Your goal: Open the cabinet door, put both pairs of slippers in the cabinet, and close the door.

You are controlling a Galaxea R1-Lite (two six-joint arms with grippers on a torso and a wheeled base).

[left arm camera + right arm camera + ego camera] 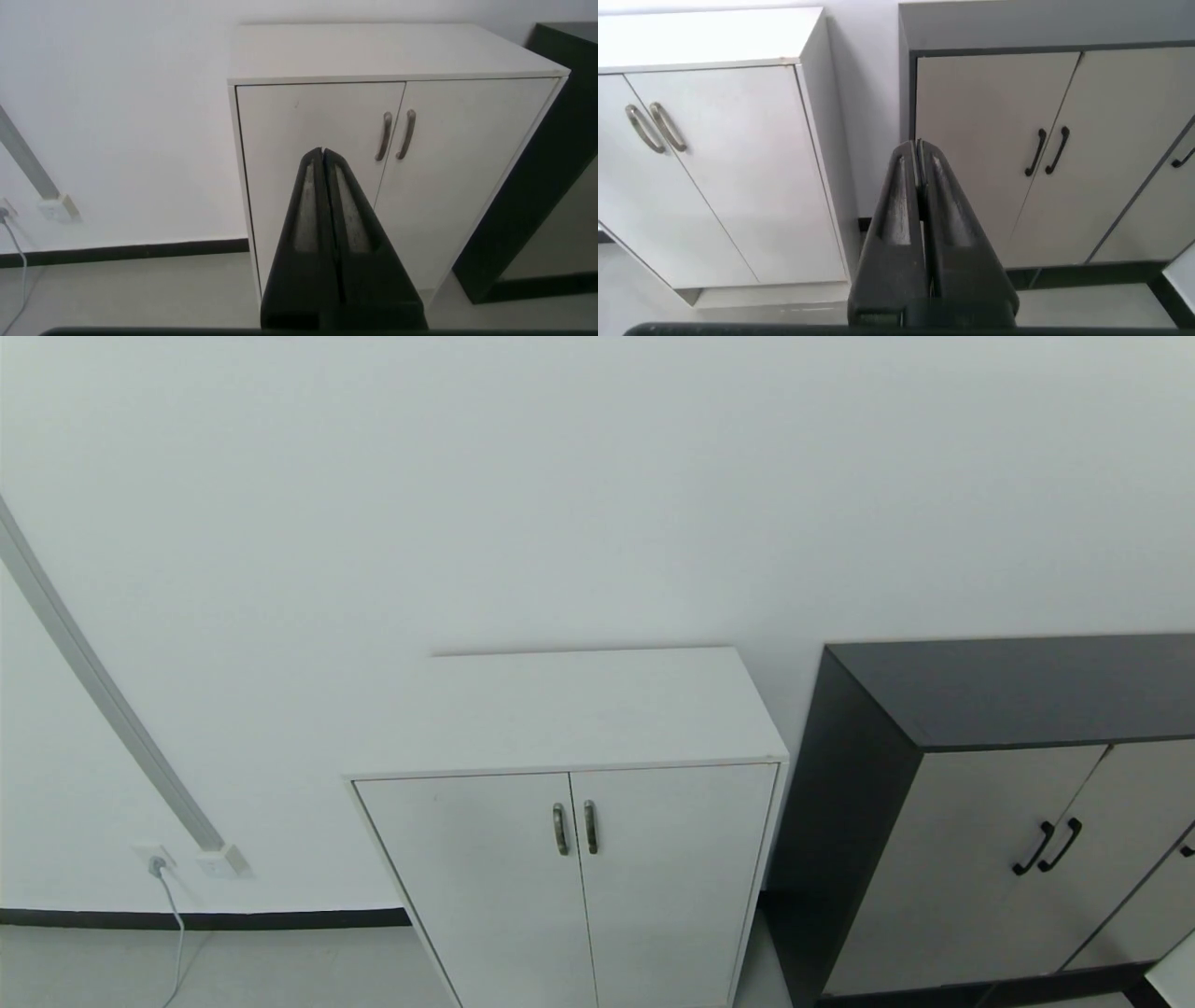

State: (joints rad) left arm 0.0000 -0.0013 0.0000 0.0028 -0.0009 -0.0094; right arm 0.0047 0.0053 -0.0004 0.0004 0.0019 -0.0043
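A white two-door cabinet (569, 859) stands against the wall with both doors closed and two metal handles (574, 828) side by side at the middle. In the left wrist view the same cabinet (308, 121) is straight ahead, its handles (396, 135) beyond my left gripper (323, 154), which is shut and holds nothing. My right gripper (919, 147) is shut too and empty, hanging in front of the gap between the white cabinet (738, 159) and the dark one (990, 140).
A dark cabinet with grey doors and black handles (1050, 845) stands right of the white one. A slanted cable duct (93, 681) runs down the wall to a socket with a plugged cable (159, 866) at the left. Grey floor lies in front.
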